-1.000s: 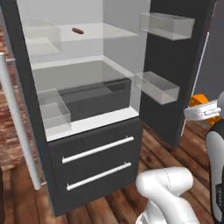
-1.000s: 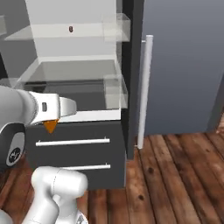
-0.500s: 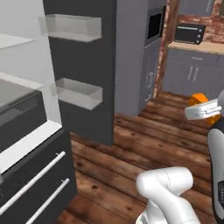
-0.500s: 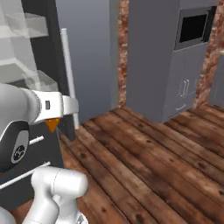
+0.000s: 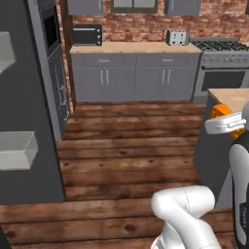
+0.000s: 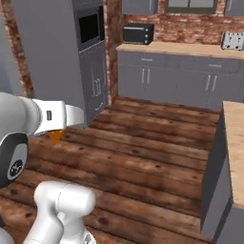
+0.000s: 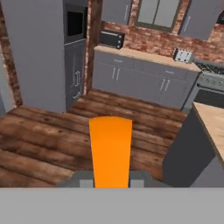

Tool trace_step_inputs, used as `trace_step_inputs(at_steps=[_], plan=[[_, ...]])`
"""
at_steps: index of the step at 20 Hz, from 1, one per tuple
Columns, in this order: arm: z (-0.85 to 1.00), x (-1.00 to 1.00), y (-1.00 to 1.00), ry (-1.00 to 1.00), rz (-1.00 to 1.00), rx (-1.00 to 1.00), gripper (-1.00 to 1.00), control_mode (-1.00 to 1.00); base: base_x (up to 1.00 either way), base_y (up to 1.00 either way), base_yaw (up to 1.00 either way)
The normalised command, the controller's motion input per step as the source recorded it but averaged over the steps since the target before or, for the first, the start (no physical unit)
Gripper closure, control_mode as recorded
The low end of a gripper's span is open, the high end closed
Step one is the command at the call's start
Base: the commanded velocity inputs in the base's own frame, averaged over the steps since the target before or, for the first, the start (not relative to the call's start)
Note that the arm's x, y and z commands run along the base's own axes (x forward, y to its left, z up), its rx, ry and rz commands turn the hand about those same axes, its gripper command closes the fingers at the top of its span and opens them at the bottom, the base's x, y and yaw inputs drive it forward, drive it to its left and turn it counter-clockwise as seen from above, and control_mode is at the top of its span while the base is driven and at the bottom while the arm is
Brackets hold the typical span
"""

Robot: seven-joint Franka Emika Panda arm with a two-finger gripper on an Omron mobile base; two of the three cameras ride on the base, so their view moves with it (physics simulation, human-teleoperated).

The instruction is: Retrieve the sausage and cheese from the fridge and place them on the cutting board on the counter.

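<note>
My gripper (image 7: 111, 181) is shut on an orange wedge of cheese (image 7: 110, 146), which stands up between the two fingertips. From the left base view the gripper (image 5: 227, 122) sits at the right edge with the cheese (image 5: 220, 111) showing behind it. On the other side the cheese (image 6: 55, 137) hangs under the white hand. The fridge door (image 5: 34, 97) with its clear bins is at the far left. A beige counter (image 6: 234, 143) lies to the right. The sausage and the cutting board are out of view.
A long back counter (image 5: 131, 47) carries a black microwave (image 5: 87, 34) and a toaster (image 5: 177, 37), with a grey gas stove (image 5: 223, 68) beside it. A tall dark cabinet (image 6: 71, 57) with a built-in oven stands left. Open wooden floor (image 6: 143, 143) lies ahead.
The base has turned, so the whole picture has swung from the open fridge to the kitchen. The gripper stays shut on the cheese, in the same place in both base views.
</note>
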Motion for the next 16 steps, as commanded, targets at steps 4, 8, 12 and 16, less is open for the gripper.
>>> trace_step_inputs(at_steps=[4,8,12,16], plan=[[0.00,0.00,0.00,0.00,0.00,0.00,1.00,1.00,0.99,0.00,-0.43],[0.00,0.00,0.00,0.00,0.00,0.00,1.00,1.00,1.00,0.37,-0.28],[0.00,0.00,0.00,0.00,0.00,0.00,1.00,1.00,1.00,0.56,-0.21],[0.00,0.00,0.00,0.00,0.00,0.00,1.00,1.00,1.00,0.58,-0.16]])
